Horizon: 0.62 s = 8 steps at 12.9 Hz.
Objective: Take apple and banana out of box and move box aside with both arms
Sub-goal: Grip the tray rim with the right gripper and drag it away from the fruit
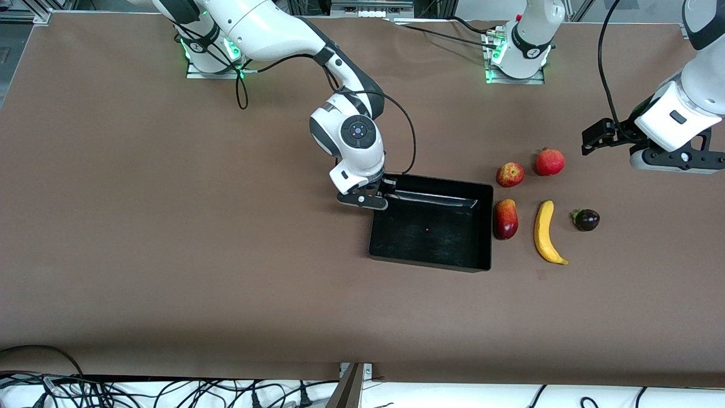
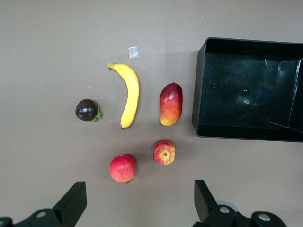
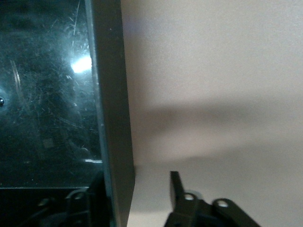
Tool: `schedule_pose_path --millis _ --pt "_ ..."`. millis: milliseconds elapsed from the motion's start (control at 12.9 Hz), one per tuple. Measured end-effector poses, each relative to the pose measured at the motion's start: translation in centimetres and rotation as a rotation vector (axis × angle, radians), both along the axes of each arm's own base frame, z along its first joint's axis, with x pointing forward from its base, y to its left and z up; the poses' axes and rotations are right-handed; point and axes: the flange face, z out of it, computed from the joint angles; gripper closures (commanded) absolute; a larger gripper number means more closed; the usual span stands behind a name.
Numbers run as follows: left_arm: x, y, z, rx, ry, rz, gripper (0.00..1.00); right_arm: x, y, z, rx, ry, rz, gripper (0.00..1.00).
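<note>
The black box [image 1: 431, 233] sits mid-worktop, empty. The right gripper [image 1: 365, 198] is down at the box's corner toward the robots' edge — fingers spread, one inside the wall and one outside. Beside the box, toward the left arm's end, lie a mango [image 1: 505, 219], banana [image 1: 546, 232], dark plum [image 1: 586, 219], apple [image 1: 510, 174] and pomegranate [image 1: 549, 162]. The left gripper [image 1: 668, 158] hangs above them, fingers spread wide.
</note>
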Motion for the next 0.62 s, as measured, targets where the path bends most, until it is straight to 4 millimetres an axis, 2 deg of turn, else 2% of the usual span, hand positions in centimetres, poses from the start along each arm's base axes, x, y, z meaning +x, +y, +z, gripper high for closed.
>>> schedule_pose_path --millis 388,621 --pt "-0.1 -1.2 0.0 0.0 0.0 -0.016 0.0 1.5 -0.6 1.2 0.011 -0.024 -0.024 1.0" --pt "-0.1 -1.2 0.0 0.0 0.0 -0.016 0.0 3.5 -2.5 2.7 0.003 -0.035 -0.03 1.0"
